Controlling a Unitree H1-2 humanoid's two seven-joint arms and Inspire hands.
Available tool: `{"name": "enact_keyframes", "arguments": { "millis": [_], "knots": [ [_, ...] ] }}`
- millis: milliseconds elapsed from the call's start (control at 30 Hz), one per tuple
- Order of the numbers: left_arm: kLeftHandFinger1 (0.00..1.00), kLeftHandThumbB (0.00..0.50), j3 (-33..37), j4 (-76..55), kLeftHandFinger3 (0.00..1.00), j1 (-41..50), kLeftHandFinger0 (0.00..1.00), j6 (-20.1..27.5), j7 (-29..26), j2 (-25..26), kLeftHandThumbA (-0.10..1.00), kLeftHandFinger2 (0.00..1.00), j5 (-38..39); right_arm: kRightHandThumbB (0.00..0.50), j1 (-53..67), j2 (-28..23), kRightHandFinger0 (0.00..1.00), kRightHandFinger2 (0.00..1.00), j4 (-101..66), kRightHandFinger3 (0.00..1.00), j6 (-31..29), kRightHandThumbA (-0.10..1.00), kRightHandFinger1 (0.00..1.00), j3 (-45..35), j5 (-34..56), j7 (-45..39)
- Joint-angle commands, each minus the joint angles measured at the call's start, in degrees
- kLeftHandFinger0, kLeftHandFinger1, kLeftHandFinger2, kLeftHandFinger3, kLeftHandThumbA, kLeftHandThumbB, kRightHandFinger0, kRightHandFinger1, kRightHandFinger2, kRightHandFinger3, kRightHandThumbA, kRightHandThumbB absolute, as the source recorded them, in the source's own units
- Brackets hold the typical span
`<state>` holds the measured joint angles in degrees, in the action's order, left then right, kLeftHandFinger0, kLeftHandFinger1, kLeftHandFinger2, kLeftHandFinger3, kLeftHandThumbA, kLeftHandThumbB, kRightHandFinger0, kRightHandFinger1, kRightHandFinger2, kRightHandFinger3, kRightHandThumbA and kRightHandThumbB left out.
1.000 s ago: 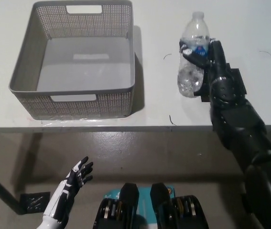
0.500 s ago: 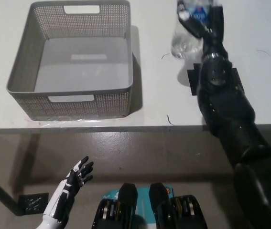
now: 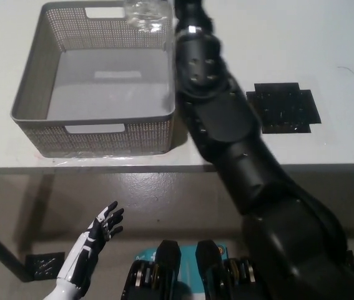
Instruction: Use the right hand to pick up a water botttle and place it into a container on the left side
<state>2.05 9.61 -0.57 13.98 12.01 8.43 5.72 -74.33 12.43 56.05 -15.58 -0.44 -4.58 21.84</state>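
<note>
Item 1 — water bottle (image 3: 144,14). Only its clear lower part shows at the top edge of the head view, over the far rim of the basket, toward the far right corner. A second ago it stood on the table at my right; half a second ago it was lifted and further from me. It has since travelled left across the table and now hangs at the container. I judge the carry nearly finished, with lowering and release left to do.

Item 2 — right hand (image 3: 186,6). The black arm stretches from bottom right up to the top edge, beside the basket's right wall. The hand itself is mostly cut off by the frame, so I cannot tell how its fingers sit. The bottle being up there suggests it is held, but that is inference only.

Item 3 — grey basket (image 3: 32,82). Perforated walls, nothing lying on its floor, near the front edge of the white table (image 3: 339,37). It sits in the same place as before.

Item 4 — black mat (image 3: 283,107). Now uncovered on the table at my right, near where the bottle stood.

Item 5 — left hand (image 3: 102,228). White, resting low at the lower left below the table edge, fingers spread, holding nothing, unchanged.
</note>
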Motion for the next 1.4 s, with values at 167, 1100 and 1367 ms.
{"name": "enact_keyframes", "arguments": {
  "millis": [167,1100,1367],
  "knots": [
    [1.0,0.241,0.02,-1.04,1.0,-1.36,1.0,1.35,0.28,0.91,1.0,1.0,-1.09,0.118,-8.77,2.11,0.0,0.58,16.94,0.39,-0.78,-0.1,0.14,1.36,-1.03,1.84],
    [1.0,0.212,0.3,-1.52,1.0,-1.69,1.0,0.77,2.2,1.22,1.0,1.0,-0.27,0.5,-5.3,-1.2,1.0,1.0,23.72,1.0,1.83,1.0,1.0,10.61,-4.6,-10.22],
    [1.0,0.218,0.38,-2.11,1.0,-1.45,1.0,0.24,1.64,0.8,1.0,1.0,-0.9,0.465,-5.48,-2.66,1.0,1.0,18.68,1.0,-4.22,1.0,1.0,9.88,-4.05,-8.66]
  ]
}}
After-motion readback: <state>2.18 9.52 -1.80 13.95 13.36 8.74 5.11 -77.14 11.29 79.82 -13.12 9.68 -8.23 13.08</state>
